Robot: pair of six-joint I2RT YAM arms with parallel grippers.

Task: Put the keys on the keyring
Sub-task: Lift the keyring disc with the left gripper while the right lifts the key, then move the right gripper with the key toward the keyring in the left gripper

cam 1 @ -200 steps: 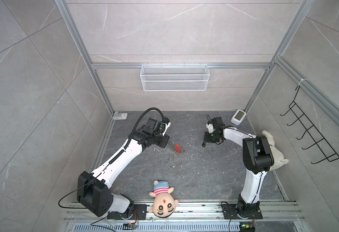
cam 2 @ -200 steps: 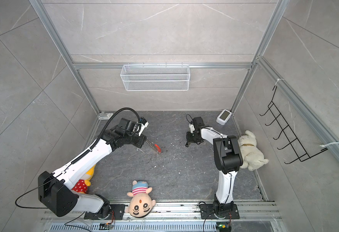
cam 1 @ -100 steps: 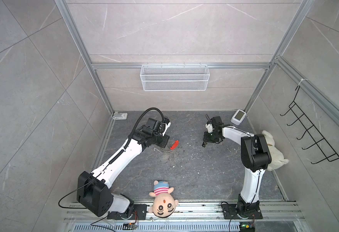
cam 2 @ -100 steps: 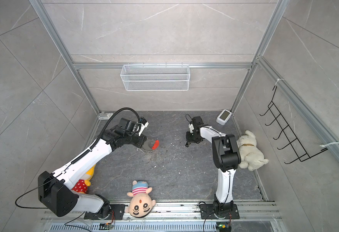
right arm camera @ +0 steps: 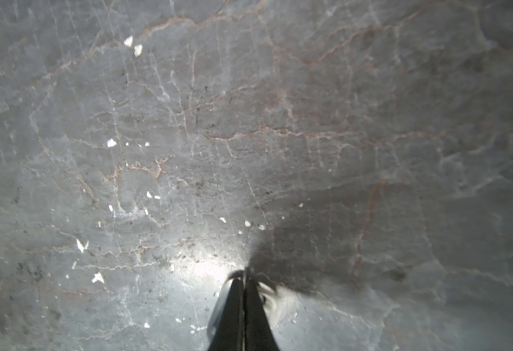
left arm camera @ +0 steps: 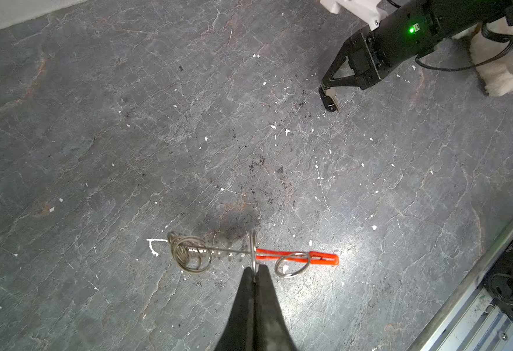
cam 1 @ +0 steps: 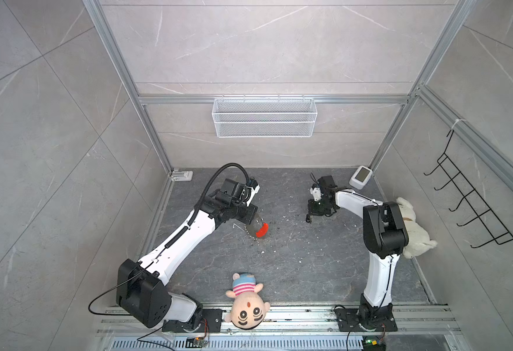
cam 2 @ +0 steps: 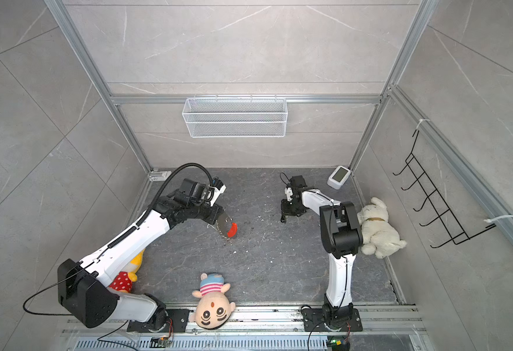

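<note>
The keyring [left arm camera: 225,250] is a metal loop seen edge-on, with a bunch of small silver rings [left arm camera: 188,253] and a red plastic segment [left arm camera: 319,258]. My left gripper [left arm camera: 253,272] is shut on its wire and holds it just above the floor. In both top views the keyring [cam 1: 256,228] [cam 2: 227,227] hangs below the left gripper [cam 1: 253,217]. The keys [left arm camera: 329,101], with a black head and a short metal blade, hang at the tips of my right gripper [left arm camera: 328,88]. In the right wrist view that gripper [right arm camera: 244,273] is shut on thin metal, with blurred key parts beside the fingers.
A thin white bent wire [left arm camera: 153,244] lies on the floor by the keyring. A doll-head plush [cam 1: 247,307] sits at the front rail and a white plush dog [cam 1: 413,231] behind the right arm. A small white device [cam 1: 361,177] stands in the back right corner. A yellow-and-red plush [cam 2: 127,273] lies under the left arm.
The keyring has swung and turned in the left gripper, so the red segment now hangs at its lower end. The right gripper's jaws have shut on the keys.
</note>
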